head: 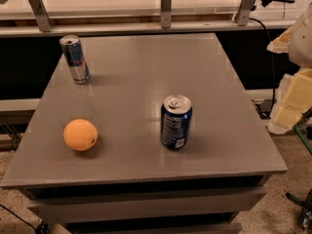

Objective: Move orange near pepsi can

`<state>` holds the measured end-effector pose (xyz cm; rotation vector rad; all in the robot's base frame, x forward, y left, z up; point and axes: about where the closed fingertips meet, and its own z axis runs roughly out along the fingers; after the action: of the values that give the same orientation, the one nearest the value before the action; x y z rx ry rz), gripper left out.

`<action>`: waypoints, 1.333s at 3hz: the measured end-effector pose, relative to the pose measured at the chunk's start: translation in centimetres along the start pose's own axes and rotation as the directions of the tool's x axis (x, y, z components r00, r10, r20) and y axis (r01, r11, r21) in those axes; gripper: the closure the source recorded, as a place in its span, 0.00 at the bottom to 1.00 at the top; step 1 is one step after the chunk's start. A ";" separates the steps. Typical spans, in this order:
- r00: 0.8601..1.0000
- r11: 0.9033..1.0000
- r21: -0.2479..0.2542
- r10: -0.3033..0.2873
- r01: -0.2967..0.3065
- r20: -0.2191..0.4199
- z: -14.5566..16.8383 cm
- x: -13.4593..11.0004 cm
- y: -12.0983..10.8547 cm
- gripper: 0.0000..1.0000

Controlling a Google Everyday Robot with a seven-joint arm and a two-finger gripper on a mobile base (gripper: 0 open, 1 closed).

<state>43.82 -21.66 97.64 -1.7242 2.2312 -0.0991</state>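
On the far left part of the flat grey table top, near its back corner, a slim, tall silver-and-blue can with red marks stands upright. Nearer the front and slightly to the right of it, the round, smooth orange fruit rests on the table near the left edge, with a small dark spot on its right side. It sits well apart from the slim can and is touching nothing else.

Towards the middle, right of the orange and about level with it, the dark blue pepsi can with a silver top and white label print stands upright. A clear stretch of bare table lies between it and the orange.

Past the table's right edge, the pale cream fingers of the right gripper are held in the air, and a thin black cable hangs down behind them.

The right gripper is partly in the camera view, and it is wide open.
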 end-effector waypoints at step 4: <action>0.967 0.964 -0.100 -0.252 0.248 -0.035 3.7 -11.6 2.7 0.00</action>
<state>44.96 -9.39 95.89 -2.0698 2.0692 -0.0937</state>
